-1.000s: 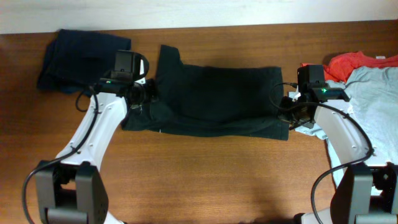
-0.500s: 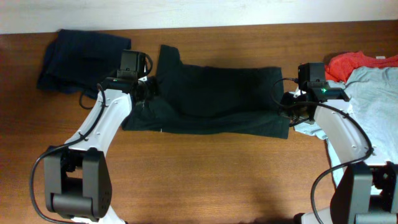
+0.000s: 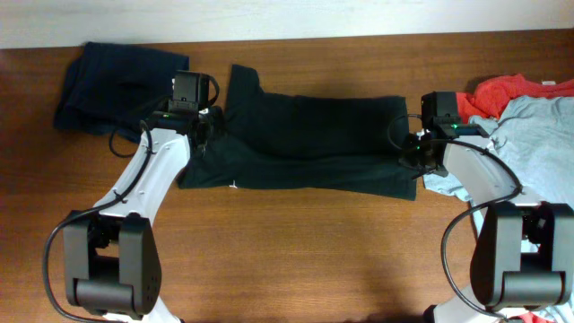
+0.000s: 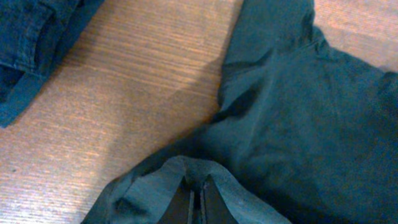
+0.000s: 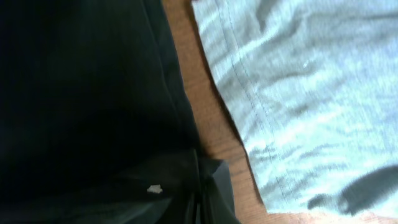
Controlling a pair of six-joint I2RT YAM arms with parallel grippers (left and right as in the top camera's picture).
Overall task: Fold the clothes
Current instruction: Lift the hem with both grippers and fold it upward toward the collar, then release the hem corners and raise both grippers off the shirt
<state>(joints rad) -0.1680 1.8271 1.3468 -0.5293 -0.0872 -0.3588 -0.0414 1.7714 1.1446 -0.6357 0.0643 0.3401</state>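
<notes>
The black T-shirt (image 3: 309, 144) lies spread across the middle of the table, one sleeve pointing to the back left. My left gripper (image 3: 203, 136) is shut on a pinch of the black T-shirt (image 4: 298, 124) at its left edge; the cloth bunches up over the closed fingers (image 4: 199, 202). My right gripper (image 3: 414, 152) is shut on the black T-shirt (image 5: 87, 93) at its right edge, the fingers (image 5: 200, 199) pressed together in the cloth. A small white fleck (image 5: 153, 188) sits on the fabric near them.
A dark navy shirt (image 3: 117, 85) lies folded at the back left and shows in the left wrist view (image 4: 31, 43). A light blue-grey shirt (image 3: 534, 152) and a red-orange one (image 3: 511, 90) lie at the right; the blue-grey hem (image 5: 292, 106) is beside my right gripper.
Both grippers moved a little toward the back, drawing the left and right edges of the black T-shirt with them. The right arm shifted left slightly.
</notes>
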